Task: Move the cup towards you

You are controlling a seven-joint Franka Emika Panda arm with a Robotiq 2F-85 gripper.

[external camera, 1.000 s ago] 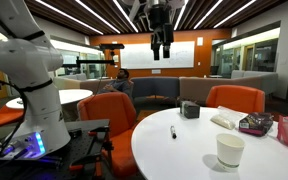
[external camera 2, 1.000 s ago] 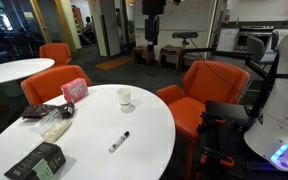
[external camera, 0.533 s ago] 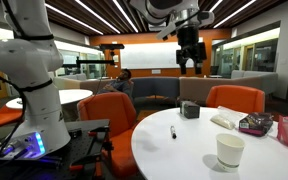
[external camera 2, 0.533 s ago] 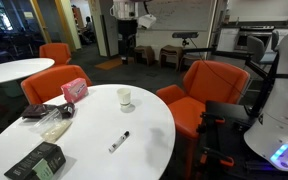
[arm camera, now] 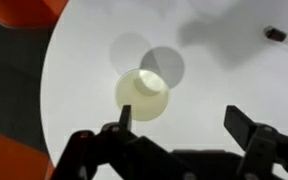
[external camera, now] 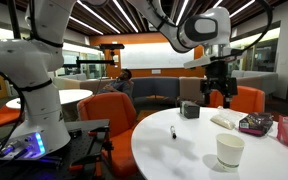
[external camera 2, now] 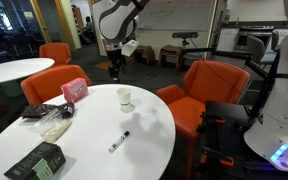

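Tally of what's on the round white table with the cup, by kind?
Cup: 1
Marker: 1
Dark box: 1
Packets and bags: 3 (pink packet, dark packet, clear bag)
Total: 6

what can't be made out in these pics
- Inside of the cup: the wrist view is blurred, so its contents are unclear.
- Marker: runs off the right edge of the wrist view.
- Pink packet: print too small to read in an exterior view.
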